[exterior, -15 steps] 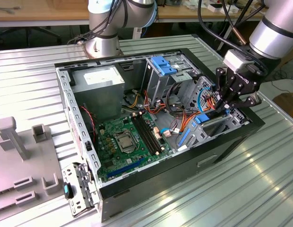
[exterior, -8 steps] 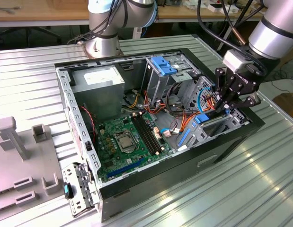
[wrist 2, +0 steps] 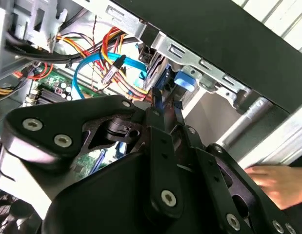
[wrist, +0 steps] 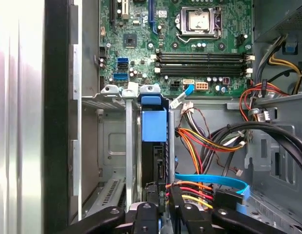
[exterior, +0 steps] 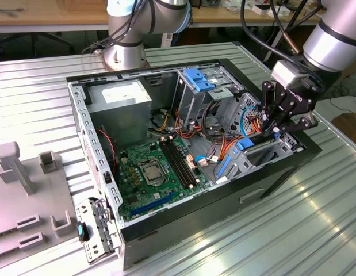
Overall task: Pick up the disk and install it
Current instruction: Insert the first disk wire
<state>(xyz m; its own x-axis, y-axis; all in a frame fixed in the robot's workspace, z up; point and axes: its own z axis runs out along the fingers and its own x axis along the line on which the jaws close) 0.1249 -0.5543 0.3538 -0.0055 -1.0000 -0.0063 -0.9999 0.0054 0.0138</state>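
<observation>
The disk [wrist: 154, 146] stands on edge in the drive cage [wrist: 111, 146] inside the computer case [exterior: 97, 149], the tool [wrist: 163, 207] closed narrowly on its end. Orange and blue cables [wrist: 204, 141] crowd just beside it; a person's hand [wrist 2: 280, 183] rests outside the case.

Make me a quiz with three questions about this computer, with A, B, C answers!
1. Where is the disk? A) in the metal drive bay B) on the table C) on a shelf
2. What colour is its carrier? A) red B) blue C) yellow
3. How is the computer case? A) open B) shut C) upside down
Answers: 1 A, it stands in the bay's slot in the first wrist view; 2 B, bright blue plastic frames it; 3 A, the motherboard shows inside.
</observation>
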